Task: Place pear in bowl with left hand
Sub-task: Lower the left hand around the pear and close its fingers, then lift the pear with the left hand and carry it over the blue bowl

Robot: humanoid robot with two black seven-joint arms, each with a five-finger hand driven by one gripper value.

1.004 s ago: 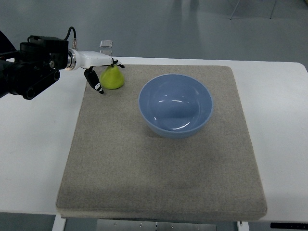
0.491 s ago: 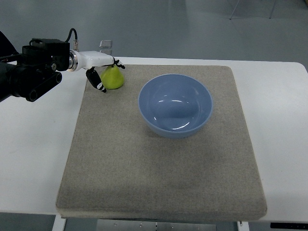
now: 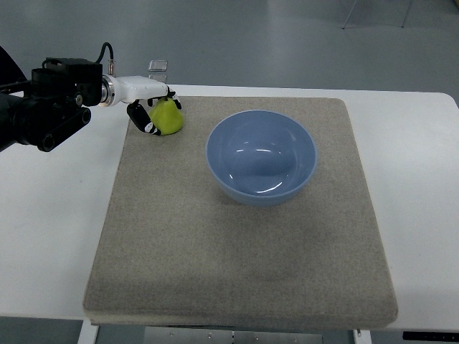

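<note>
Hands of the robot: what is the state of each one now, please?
Left hand: fingers closed around the pear, at the mat's far left corner.
Right hand: not in view.

L hand fingers curled (arm from left).

pear left of bowl, on mat

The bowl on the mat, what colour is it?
The bowl is plain light blue, seen clearly in the top view.
</note>
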